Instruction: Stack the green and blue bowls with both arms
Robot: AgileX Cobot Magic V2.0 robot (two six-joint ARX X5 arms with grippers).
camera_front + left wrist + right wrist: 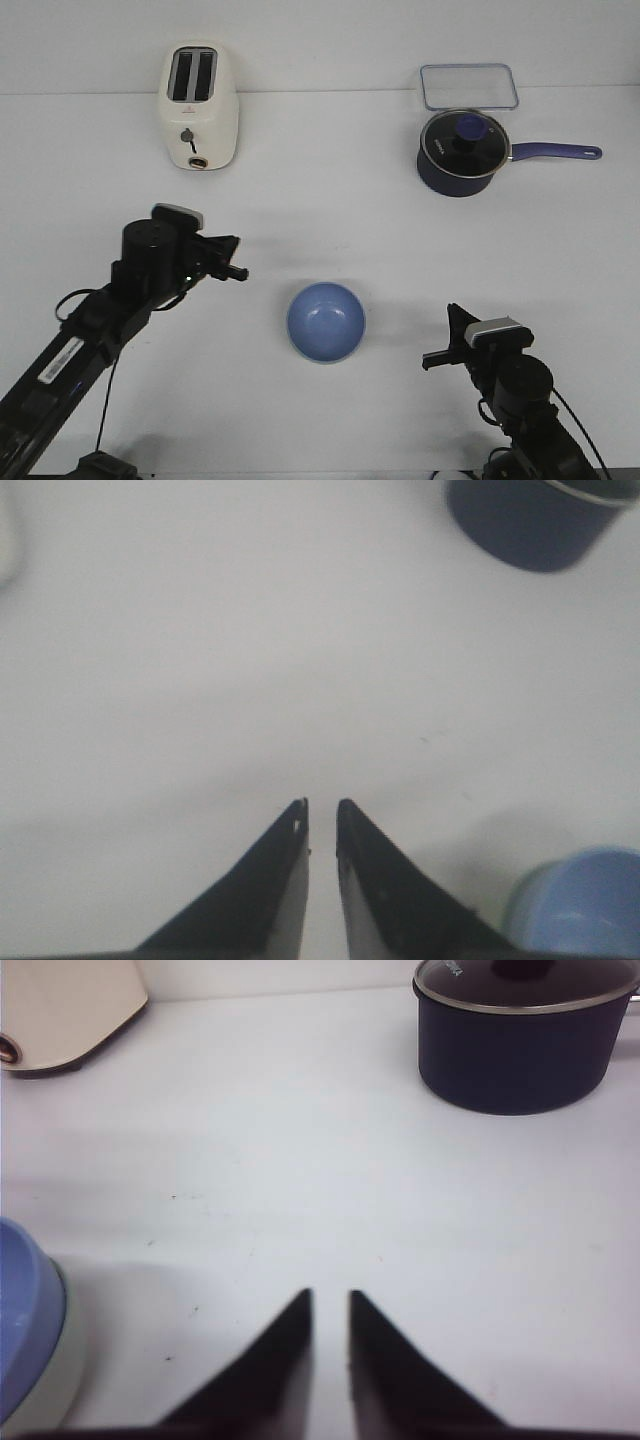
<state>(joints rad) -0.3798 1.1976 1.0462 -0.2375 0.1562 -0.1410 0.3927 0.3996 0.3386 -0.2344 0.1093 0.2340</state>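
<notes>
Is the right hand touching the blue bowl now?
Apart. In the front view, bare table lies between the right hand and the blue bowl. The right wrist view shows the same: the bowl sits off to the side of the fingertips.

Open counter [330, 215] surrounds the blue bowl [326, 321], apparently nested in a pale one, between left gripper [240, 271] and right gripper [432, 357]. The toaster [201, 106], saucepan [463, 151] and clear container [469, 86] stand well apart behind.
</notes>
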